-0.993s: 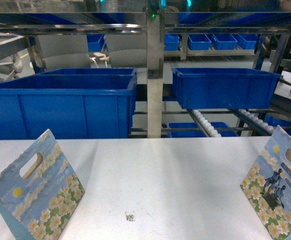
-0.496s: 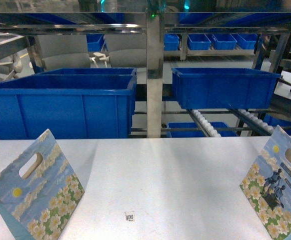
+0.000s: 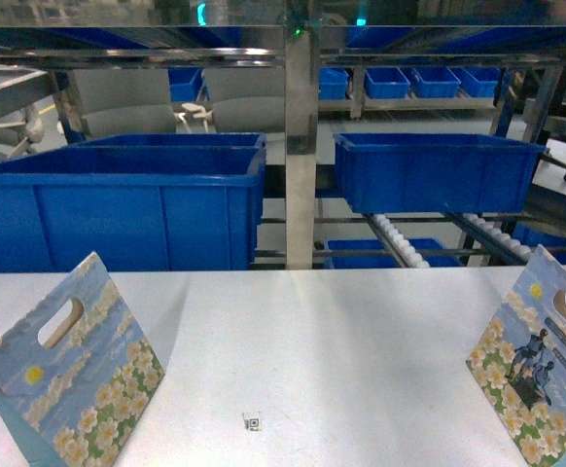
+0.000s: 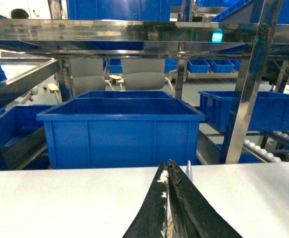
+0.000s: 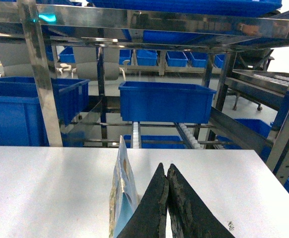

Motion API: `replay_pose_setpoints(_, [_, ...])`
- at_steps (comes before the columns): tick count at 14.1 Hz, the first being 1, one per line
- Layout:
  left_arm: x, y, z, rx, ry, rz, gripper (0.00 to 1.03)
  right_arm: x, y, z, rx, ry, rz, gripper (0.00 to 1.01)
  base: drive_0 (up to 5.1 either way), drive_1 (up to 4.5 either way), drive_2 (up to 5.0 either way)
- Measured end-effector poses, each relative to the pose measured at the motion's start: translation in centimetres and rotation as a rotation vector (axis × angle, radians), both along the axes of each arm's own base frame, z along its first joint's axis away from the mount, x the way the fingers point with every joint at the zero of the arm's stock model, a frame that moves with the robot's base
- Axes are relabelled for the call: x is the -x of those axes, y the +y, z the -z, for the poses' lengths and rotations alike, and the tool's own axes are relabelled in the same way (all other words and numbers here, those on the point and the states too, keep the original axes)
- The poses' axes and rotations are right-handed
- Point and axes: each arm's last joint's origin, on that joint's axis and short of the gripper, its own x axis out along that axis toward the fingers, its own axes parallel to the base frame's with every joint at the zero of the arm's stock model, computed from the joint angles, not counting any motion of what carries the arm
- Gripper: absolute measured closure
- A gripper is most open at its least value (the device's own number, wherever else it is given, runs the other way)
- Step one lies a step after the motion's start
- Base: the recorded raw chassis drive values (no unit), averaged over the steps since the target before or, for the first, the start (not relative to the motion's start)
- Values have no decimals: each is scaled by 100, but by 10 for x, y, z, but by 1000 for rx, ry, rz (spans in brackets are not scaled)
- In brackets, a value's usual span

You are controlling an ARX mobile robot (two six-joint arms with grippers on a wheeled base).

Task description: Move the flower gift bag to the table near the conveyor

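Left gripper (image 4: 168, 171), seen from its wrist camera, has its black fingers pressed tip to tip with nothing visibly between them; a thin pale edge, probably the left bag's rim, rises just beside the tips. Right gripper (image 5: 165, 173) is likewise closed to a point and holds nothing, with the right bag (image 5: 123, 196) standing edge-on just left of it. Neither gripper appears in the head view.

Two flower gift bags stand upright on the table (image 3: 312, 341): left bag (image 3: 69, 375) at the near left corner, right bag (image 3: 541, 375) at the near right edge, well apart. A small code mark (image 3: 253, 422) lies between them. Both bags already rest on the table beside the conveyor (image 3: 400, 241), so placement appears done or nearly so; whether any adjustment remains cannot be told.

Beyond the table's far edge stand blue bins (image 3: 127, 199) on the steel racking, with a central post (image 3: 300, 146). Nothing obstructs the bags.
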Motion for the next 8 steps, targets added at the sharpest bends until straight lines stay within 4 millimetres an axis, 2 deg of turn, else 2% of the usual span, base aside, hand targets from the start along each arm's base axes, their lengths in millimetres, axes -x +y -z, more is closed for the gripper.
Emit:
replay_pose_setpoints(5, [5,0,1,0,2,0,101,0,0,0,0,0,0,99,0,0,0])
replay_pose_setpoints(6, [11,0,7,0,53,0,101,0,0,0,0,0,0,99,0,0,0])
replay_pose_setpoints(8, [14,0,4,0,13,0,101,0,0,0,0,1,0,99,0,0,0])
